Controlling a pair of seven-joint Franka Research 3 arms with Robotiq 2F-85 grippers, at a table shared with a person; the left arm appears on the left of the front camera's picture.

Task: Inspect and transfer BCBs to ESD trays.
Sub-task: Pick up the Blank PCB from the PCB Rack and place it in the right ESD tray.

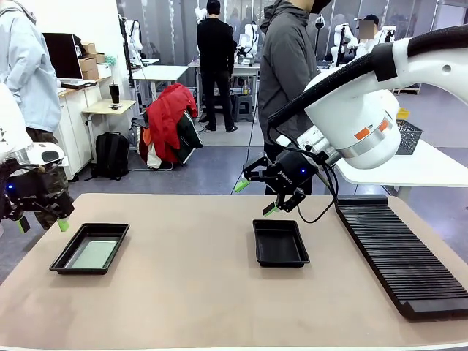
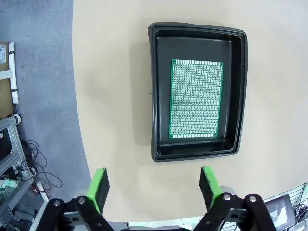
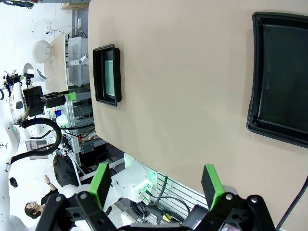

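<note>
The thin green grid-textured rectangular board (image 2: 196, 98) is lying flat in the shallow black plastic tray (image 2: 154, 96) farthest from the long black ribbed rack (image 1: 402, 256). You are likely handling something light, stiff and scratch-prone, so aim at its edges. The left gripper (image 2: 154, 175) and right gripper (image 3: 155, 173) are hanging empty, jaws apart.

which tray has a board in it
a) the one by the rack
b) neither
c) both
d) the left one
d: a green board lies flat in the left tray, while the other tray by the rack holds nothing.
</note>
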